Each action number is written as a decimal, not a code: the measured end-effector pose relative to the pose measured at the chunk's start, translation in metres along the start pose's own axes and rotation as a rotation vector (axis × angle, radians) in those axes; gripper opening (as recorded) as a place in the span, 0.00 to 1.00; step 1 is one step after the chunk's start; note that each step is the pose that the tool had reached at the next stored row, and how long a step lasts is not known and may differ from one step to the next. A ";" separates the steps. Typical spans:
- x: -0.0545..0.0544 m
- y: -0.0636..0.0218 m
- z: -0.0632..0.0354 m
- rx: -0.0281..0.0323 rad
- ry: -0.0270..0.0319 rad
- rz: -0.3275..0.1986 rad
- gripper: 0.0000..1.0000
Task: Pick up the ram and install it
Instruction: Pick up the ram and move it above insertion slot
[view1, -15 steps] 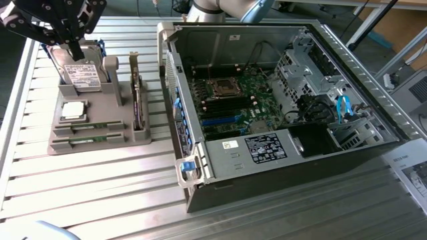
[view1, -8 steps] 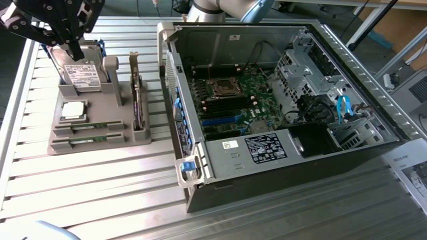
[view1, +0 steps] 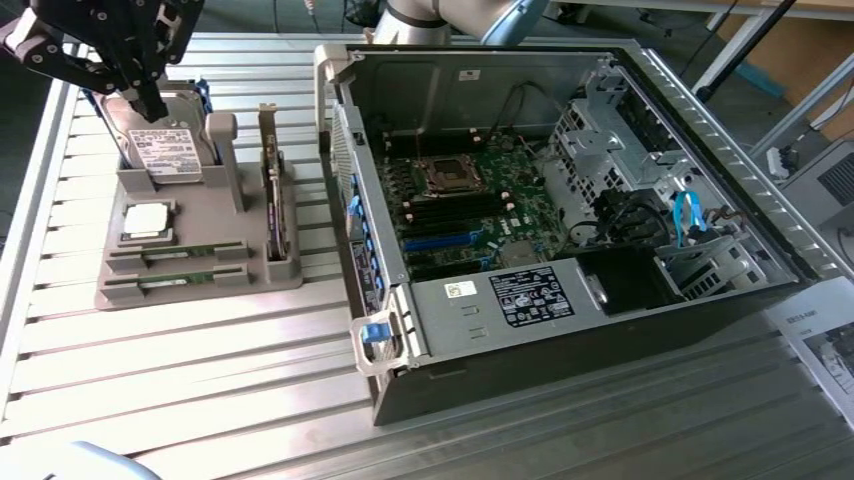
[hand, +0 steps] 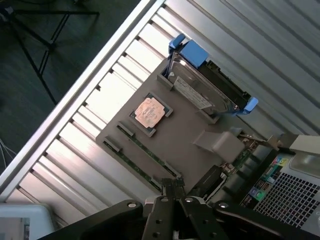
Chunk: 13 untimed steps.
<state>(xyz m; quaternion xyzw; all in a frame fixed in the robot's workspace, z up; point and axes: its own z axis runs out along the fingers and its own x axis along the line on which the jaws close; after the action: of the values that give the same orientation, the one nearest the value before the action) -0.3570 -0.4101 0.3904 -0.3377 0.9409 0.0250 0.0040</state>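
A black robot gripper (view1: 147, 100) (hand: 174, 187) hangs over a grey holder tray (view1: 254, 270) (hand: 185, 130) on a slatted metal table (view1: 200, 400). Its fingers are clenched together and grasp nothing.

Directly under the fingertips, in the exterior view, a hard drive (view1: 167, 150) (hand: 200, 95) stands on edge in the tray. The ram (view1: 174, 280) (hand: 145, 150) is a thin green stick lying lengthwise in a slot at the tray's far end from the gripper, beyond the square processor chip (view1: 147, 220) (hand: 150, 112). A second, similar stick lies in the slot just beside it. Neither is touched. A dark expansion card (view1: 276, 200) stands upright to one side of the tool, between it and the open computer case (view1: 400, 80), whose motherboard (view1: 467, 190) faces up.

The step in hand looks like the approach to the pick. Done well, it likely needs the fingers parted before they descend. They should be turned to pinch the stick across its thin faces near its middle. The tool should keep well clear of the hard drive and the processor chip, and the lift should be straight so the stick does not jam in its slot.
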 end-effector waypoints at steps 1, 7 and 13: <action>0.000 0.0000 0.0000 -0.0003 0.0005 -0.012 0.10; 0.000 0.0000 0.0000 -0.0021 0.0038 -0.086 0.10; 0.000 0.0000 0.0000 -0.0040 0.0072 -0.163 0.10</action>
<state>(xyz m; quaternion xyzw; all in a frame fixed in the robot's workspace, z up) -0.3570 -0.4101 0.3904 -0.4131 0.9103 0.0252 0.0020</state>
